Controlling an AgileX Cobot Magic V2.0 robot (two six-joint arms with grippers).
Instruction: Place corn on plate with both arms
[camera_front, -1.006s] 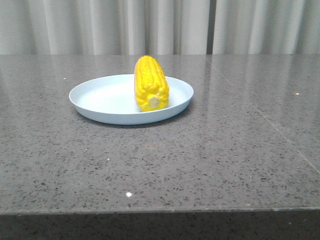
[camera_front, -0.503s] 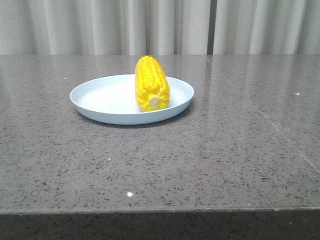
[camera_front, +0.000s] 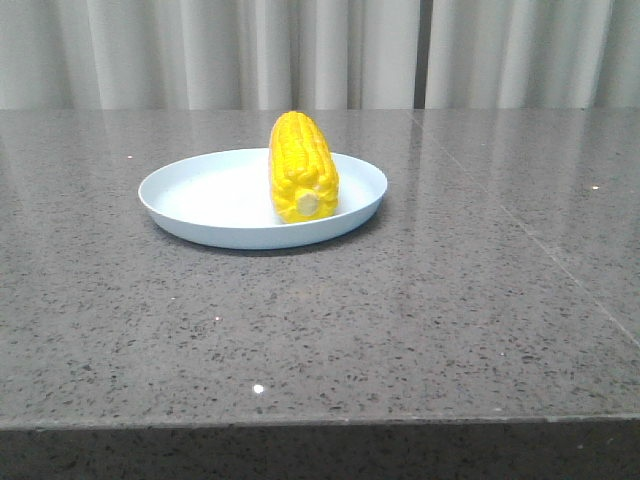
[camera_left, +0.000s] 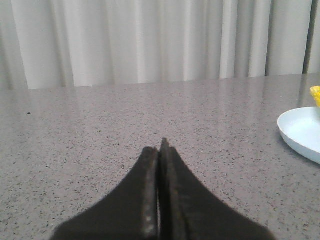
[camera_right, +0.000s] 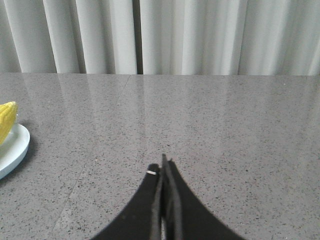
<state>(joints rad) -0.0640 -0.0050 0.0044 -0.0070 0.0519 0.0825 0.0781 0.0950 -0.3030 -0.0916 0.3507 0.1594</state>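
The yellow corn lies on the pale blue plate on the grey table, its pale stub end toward the camera. Neither arm shows in the front view. In the left wrist view my left gripper is shut and empty, well above the table, with the plate's rim and a sliver of corn at the frame's edge. In the right wrist view my right gripper is shut and empty, with the plate and corn at the other edge.
The grey speckled stone table stretches to a front edge near the camera. Pale curtains hang behind the table's far edge.
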